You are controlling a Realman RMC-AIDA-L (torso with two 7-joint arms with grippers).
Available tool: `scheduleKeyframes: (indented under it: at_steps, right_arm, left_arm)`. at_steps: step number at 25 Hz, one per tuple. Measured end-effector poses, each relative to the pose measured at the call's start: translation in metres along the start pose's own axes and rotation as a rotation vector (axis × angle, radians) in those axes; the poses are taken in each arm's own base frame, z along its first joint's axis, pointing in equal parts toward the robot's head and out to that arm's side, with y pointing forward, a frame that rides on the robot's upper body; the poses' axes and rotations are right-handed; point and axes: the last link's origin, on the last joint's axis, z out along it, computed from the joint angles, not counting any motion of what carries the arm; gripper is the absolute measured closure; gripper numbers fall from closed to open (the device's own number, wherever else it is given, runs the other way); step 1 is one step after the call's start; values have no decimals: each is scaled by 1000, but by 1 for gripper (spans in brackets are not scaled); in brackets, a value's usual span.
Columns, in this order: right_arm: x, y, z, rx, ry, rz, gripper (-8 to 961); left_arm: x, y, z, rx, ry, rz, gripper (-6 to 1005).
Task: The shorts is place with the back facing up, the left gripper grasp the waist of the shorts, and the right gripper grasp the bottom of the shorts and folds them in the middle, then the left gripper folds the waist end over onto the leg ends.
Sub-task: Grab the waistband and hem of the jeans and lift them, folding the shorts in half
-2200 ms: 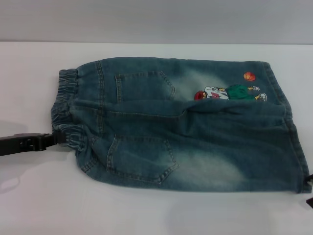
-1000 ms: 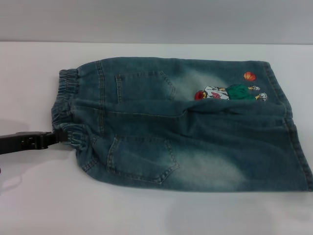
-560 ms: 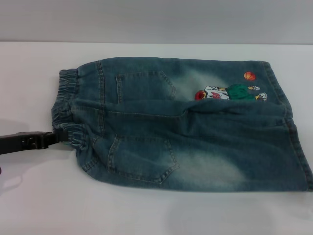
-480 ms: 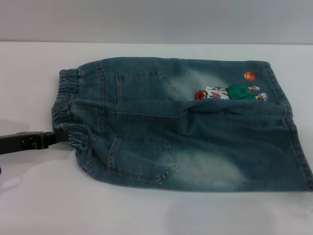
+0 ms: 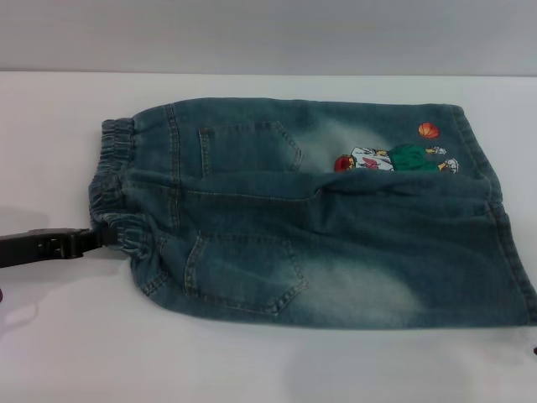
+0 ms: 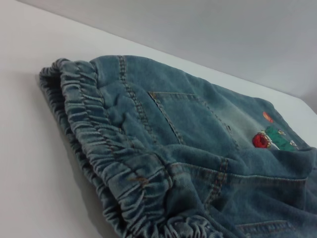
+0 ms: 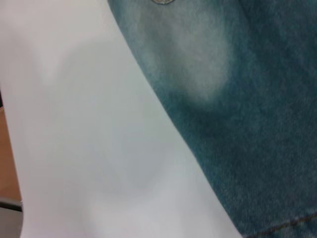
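The denim shorts lie back-up, not yet folded, across the white table. The left gripper pinches the near corner of the elastic waist. Gripping only one layer could let the waist spill open when carried over the far leg.

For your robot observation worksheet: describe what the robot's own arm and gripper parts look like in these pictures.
Only the left gripper shows clearly: a flat, black, boxy bar with small moulded recesses, narrowing to a slim tip beside the shorts. No cables or markings are visible. Of the right gripper, only a tiny dark sliver shows at the picture's edge.
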Motion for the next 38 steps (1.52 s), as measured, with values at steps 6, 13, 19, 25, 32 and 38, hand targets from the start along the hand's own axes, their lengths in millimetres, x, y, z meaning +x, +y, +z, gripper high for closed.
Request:
scheduleKeyframes:
  at_steps: [6,13,19,25,32,38]
  right_arm:
    - [-9,-1,3,8,-8,-24,312]
    - [-19,-1,2,16,-13,-55,312]
    - [-25,0,4,12,-16,-70,313]
    - [-31,3,10,-7,2,-95,313]
    - [-32,2,11,0,14,-101,312]
    - [-27,-5,8,66,11,-109,346]
  left_arm:
    - [-2,0,0,0,-1,-3,962]
    - [-1,0,0,0,-1,-3,962]
    - [-1,-1,1,3,0,-2,962]
    - [0,0,1,3,1,0,962]
    - [1,-1,1,5,3,1,962]
    - [2,-1,1,8,6,2,961]
